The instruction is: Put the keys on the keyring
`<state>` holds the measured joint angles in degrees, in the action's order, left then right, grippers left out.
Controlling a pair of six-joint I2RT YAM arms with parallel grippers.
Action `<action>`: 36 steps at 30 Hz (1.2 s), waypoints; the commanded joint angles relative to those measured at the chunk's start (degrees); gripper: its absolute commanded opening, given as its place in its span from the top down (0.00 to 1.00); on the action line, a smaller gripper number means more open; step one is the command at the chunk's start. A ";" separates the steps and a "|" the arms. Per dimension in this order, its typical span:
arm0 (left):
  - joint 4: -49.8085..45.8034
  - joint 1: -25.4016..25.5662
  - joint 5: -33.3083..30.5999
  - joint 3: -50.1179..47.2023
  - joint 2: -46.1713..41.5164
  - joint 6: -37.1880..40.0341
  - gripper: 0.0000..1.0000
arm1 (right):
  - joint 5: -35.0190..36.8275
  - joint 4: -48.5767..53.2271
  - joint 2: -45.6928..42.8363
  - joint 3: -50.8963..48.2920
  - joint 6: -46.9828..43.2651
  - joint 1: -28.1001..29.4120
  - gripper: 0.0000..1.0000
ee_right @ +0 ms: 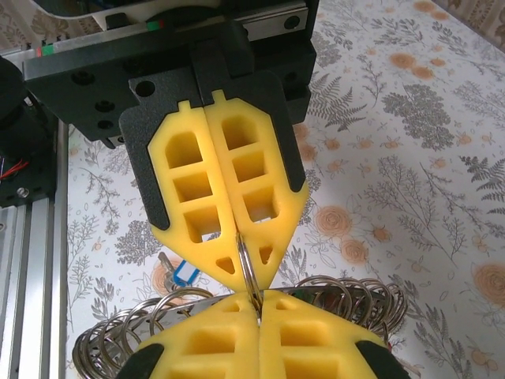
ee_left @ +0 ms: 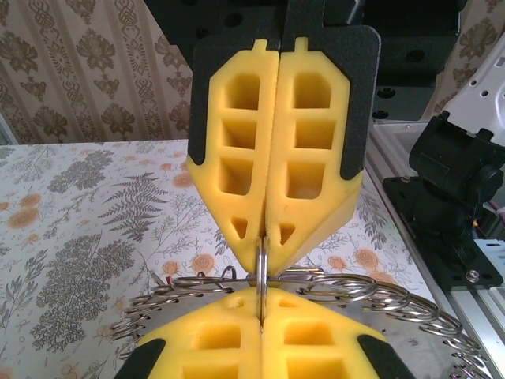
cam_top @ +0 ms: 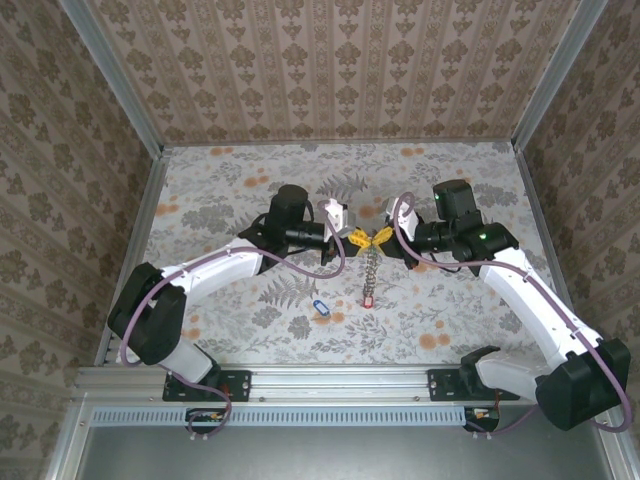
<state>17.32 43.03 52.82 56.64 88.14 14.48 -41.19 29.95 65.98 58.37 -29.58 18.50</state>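
Yellow foam jaws of the left gripper (ee_left: 262,306) are pressed together on a thin loop of steel wire. The right gripper (ee_left: 265,251) meets it tip to tip, its jaws likewise clamped on that same loop. The right wrist view gives the mirror picture: the right gripper (ee_right: 259,306) below and the left gripper (ee_right: 245,268) above, with the wire nipped between both.

That wire belongs to the large grey metal keyring. Its coils fan out to either side of the fingertips, and in the top view it trails from the grippers toward the near edge as a chain-like bunch. A small red oval tag (cam_top: 368,298) sits at its lower end, and whether that key is threaded on cannot be told.

A small key with a blue oval plastic tag (cam_top: 320,307) lies loose on the floral-patterned table (cam_top: 220,200), near the bunch but apart from it. By this reckoning the ring is only gripped ready for opening, and at least the blue key is left to thread.
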 commanded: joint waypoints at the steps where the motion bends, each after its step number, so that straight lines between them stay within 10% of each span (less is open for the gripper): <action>1: 4.68 0.48 4.01 1.15 -0.33 -1.62 1.00 | -0.07 -1.19 -0.29 0.09 0.37 -0.03 0.93; 5: 8.18 0.26 4.05 0.24 -0.64 -3.74 1.00 | 7.64 2.85 0.90 -0.89 0.37 -0.33 0.83; 10: 9.79 0.23 3.81 0.22 -0.51 -4.90 1.00 | -1.34 -1.89 -0.68 -4.96 7.81 -3.01 0.77; 20: 9.44 0.39 3.21 -0.22 -0.61 -4.55 1.00 | -5.02 -6.67 -3.54 -6.33 13.52 -3.78 0.99; 36: 15.16 1.25 1.81 -1.58 0.39 -7.46 1.00 | 1.41 6.20 1.29 -2.54 9.71 -1.56 1.00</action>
<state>28.40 43.53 52.88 54.43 88.66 7.64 -41.78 31.14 66.39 53.19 -18.26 16.14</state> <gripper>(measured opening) 0.041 0.060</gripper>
